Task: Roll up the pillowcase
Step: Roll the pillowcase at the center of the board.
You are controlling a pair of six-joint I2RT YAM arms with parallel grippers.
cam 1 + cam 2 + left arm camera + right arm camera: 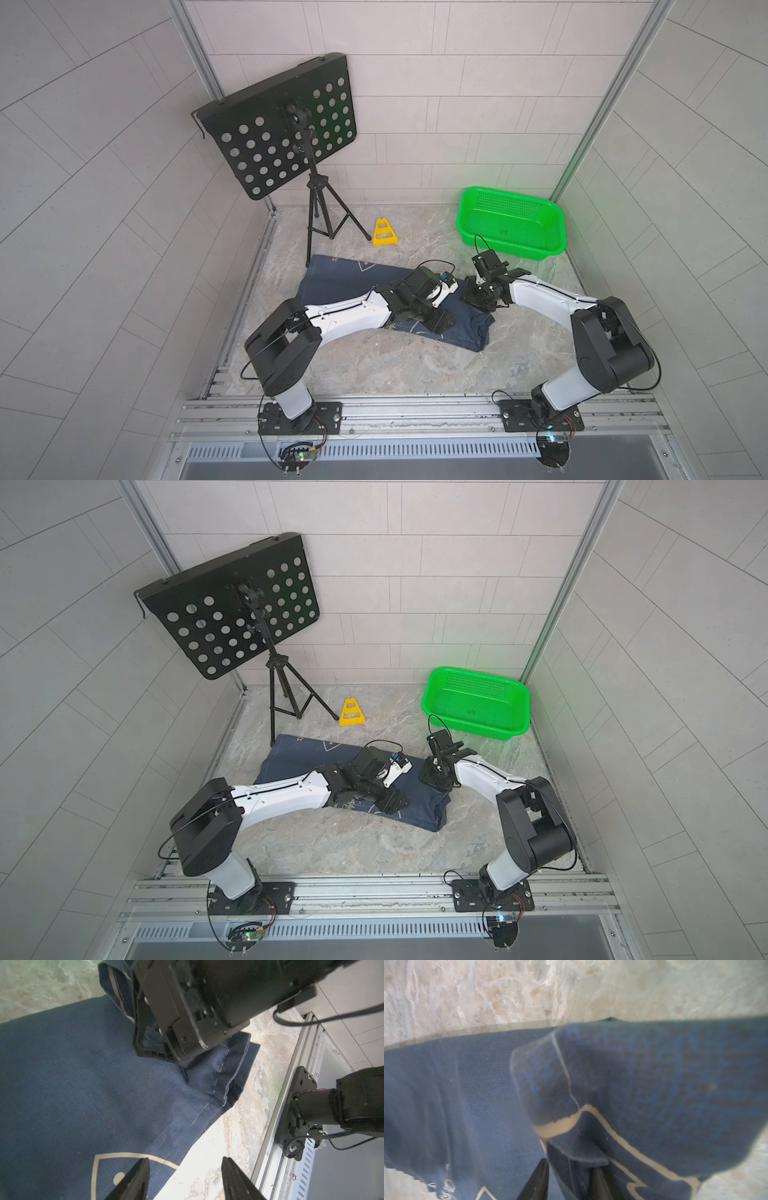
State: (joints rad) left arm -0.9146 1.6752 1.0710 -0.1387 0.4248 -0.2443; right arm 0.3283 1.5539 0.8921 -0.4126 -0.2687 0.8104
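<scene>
Left end effector [185, 1160]: released, fingers parted above the near edge of the pillowcase [345, 278]. Right end effector [571, 1167]: fingers straddle a raised fold; grip cannot be told. Pillowcase lies on the counter [374, 370], long axis diagonal, far-left end flat, near-right end folded over thick.

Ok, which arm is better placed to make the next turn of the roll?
Probably right. The right gripper is at the folded-over end of the pillowcase, a fold between its fingers. The left gripper hangs open over the near edge, holding nothing.
</scene>
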